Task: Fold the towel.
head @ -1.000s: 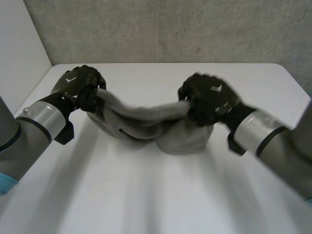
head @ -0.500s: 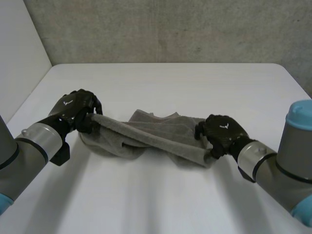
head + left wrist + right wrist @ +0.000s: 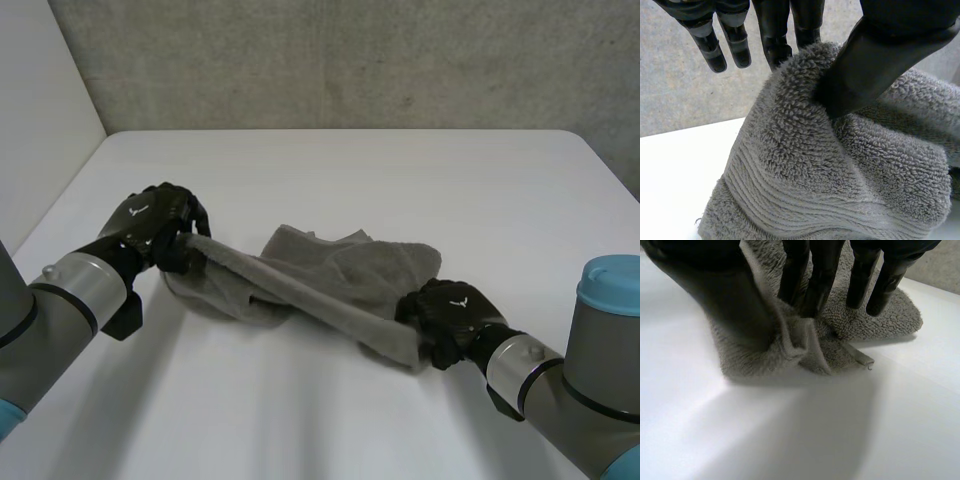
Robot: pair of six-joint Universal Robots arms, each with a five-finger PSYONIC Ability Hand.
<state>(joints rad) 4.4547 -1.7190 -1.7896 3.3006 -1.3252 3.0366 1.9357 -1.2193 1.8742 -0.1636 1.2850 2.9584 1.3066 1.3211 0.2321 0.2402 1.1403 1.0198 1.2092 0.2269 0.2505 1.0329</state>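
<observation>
Spanning most of the head view, white table (image 3: 330, 160), nothing on it but the grey towel (image 3: 335, 265), which lies bunched about the table's middle, not flat. One long edge is lifted off the table as a stretched, slightly twisted band running from the table's left side down toward its near right; the rest is a rumpled heap on the table behind the band.

Left hand (image 3: 152, 225), raised a bit over the table's left part, has the band's left end: in the left wrist view the thumb (image 3: 875, 65) presses the terry against two fingers, the other fingers straight and free. Right hand (image 3: 448, 315), low near the table's front right, pinches the other end between thumb and curled fingers (image 3: 810, 285), cloth gathered in a ridge just above the table.

Risks, judged:
- left pinch looks shallow, more pull along the band could slip the edge out
- band is twisted, laid down like this the fold comes out crooked
- heap on the table may drag along and stay crumpled under the fold
</observation>
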